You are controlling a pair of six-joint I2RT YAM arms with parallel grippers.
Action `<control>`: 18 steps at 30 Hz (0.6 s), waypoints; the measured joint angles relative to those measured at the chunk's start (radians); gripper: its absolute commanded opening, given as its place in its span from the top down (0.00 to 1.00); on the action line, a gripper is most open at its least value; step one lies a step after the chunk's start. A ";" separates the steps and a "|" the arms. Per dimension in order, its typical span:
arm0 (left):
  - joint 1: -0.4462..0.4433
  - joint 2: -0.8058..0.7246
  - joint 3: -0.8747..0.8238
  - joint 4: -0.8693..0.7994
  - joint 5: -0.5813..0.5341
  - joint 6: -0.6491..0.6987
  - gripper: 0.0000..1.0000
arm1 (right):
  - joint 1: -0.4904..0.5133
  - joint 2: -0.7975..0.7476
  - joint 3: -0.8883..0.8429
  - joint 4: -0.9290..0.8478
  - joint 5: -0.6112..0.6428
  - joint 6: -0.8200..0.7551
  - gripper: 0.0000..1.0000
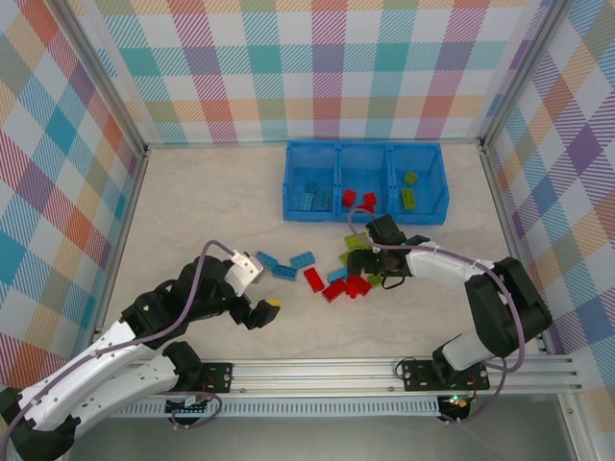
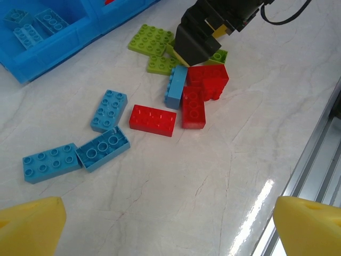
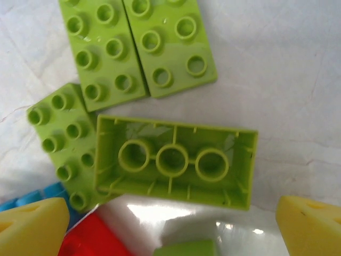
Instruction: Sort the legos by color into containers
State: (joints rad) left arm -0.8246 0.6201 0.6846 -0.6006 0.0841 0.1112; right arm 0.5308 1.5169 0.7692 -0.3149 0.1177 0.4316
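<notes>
— Right hand [image 1: 370,257]?
— Hovering wide open over lime legos [image 3: 173,160], right of centre, gripping nothing.
— Left hand [image 1: 261,288]?
— Gaping wide too, lower left.
— Containers [image 1: 365,217]?
— Sitting on table [image 1: 211,211], upper centre of top view.

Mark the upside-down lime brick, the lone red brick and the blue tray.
upside-down lime brick [image 3: 173,160], right wrist view, middle tube of its hollow underside.
lone red brick [image 2: 153,119], left wrist view, centre of studded top.
blue tray [image 1: 327,217], top external view, front wall.
</notes>
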 measured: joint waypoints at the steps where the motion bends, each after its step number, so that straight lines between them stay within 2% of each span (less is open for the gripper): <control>1: 0.000 -0.016 -0.008 0.000 0.000 0.003 0.00 | 0.000 0.011 0.004 0.010 0.005 -0.001 0.06; 6: 0.000 -0.069 -0.028 0.000 -0.008 0.017 0.00 | 0.001 0.058 0.012 0.065 0.017 0.003 0.25; 12: 0.000 -0.071 -0.028 0.001 -0.008 0.028 0.00 | 0.001 0.068 0.013 0.103 0.034 0.005 0.32; 14: 0.000 -0.070 -0.028 0.001 -0.008 0.031 0.00 | 0.001 0.068 0.013 0.106 0.040 0.005 0.28; 16: 0.000 -0.069 -0.028 0.000 -0.007 0.033 0.00 | 0.001 0.068 0.014 0.105 0.050 0.008 0.15; 18: 0.000 -0.069 -0.028 0.000 -0.007 0.035 0.00 | 0.001 0.068 0.017 0.104 0.062 0.005 0.09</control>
State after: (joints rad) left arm -0.8242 0.5507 0.6563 -0.6003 0.0769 0.1467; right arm 0.5320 1.5852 0.7864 -0.2108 0.1795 0.4366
